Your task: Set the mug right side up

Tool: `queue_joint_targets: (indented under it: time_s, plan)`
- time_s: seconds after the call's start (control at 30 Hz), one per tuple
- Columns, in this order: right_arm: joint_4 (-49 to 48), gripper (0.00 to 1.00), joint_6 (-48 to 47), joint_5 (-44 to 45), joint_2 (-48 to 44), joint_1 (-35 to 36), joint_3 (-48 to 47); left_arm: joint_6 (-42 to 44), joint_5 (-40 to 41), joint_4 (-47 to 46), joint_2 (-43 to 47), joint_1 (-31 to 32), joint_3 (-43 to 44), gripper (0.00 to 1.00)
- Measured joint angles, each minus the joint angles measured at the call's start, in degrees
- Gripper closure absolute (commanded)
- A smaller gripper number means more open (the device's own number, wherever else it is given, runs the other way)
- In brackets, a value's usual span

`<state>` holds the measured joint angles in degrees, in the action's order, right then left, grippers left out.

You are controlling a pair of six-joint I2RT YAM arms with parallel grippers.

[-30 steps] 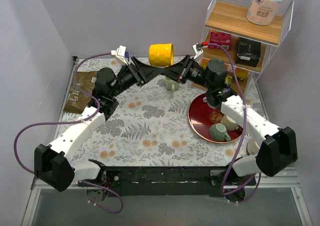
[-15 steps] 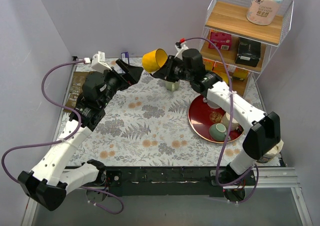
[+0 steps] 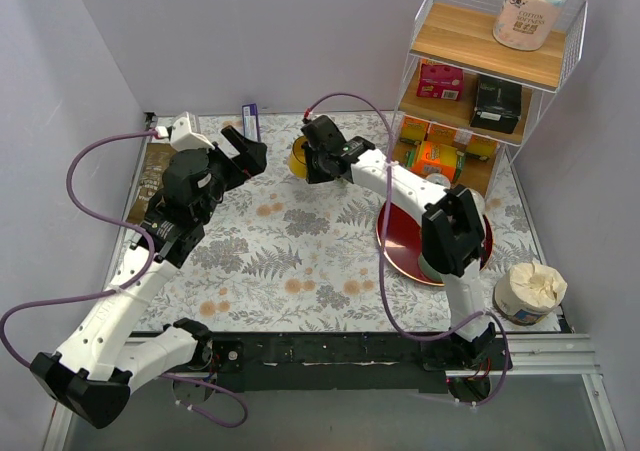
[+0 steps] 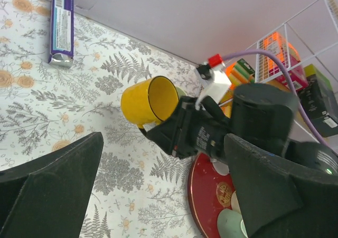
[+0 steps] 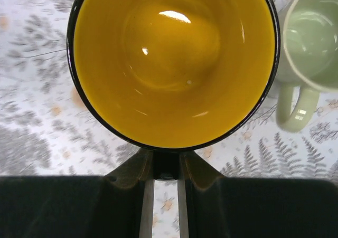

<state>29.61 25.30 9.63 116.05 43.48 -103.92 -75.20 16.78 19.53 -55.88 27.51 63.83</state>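
Note:
The yellow mug hangs at the back middle of the table, its black handle pinched in my right gripper. In the right wrist view the mug shows its open mouth and glossy inside straight to the camera, and the fingers close on the handle below the rim. In the left wrist view the mug leans with its mouth turned up and to the right. Whether its base touches the cloth cannot be told. My left gripper stands wide open to the mug's left, apart from it and holding nothing.
A pale green mug stands upright just right of the yellow one. A red plate lies right of centre, a purple bar at the back, a brown packet far left, a wire shelf back right, a paper roll front right.
The left gripper opened, let go of the mug and drew back to the left. The right arm turned the mug over and lowered it to the left, mouth now upward.

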Motion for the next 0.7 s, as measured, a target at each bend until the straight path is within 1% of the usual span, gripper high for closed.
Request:
queue_joint_targets:
  time_s: [0.13,0.27,0.43,0.7]
  plan:
    - [2.3,0.99,-3.2,3.2,8.0,-0.4,-7.0,0.0,0.1,2.0,-0.3,0.0,0.1,0.02]
    - [4.2,0.99,-4.9,5.0,11.9,-0.4,-10.5,-0.1,0.3,3.8,-0.6,0.0,0.1,0.02]
    - [5.5,0.99,-6.1,7.1,13.2,-0.4,-11.4,-0.5,0.4,4.7,-0.7,0.0,0.1,0.02]
    - [7.5,0.99,-6.9,7.9,14.3,-0.3,-11.5,-1.5,0.4,5.0,-1.1,0.0,0.1,0.02]
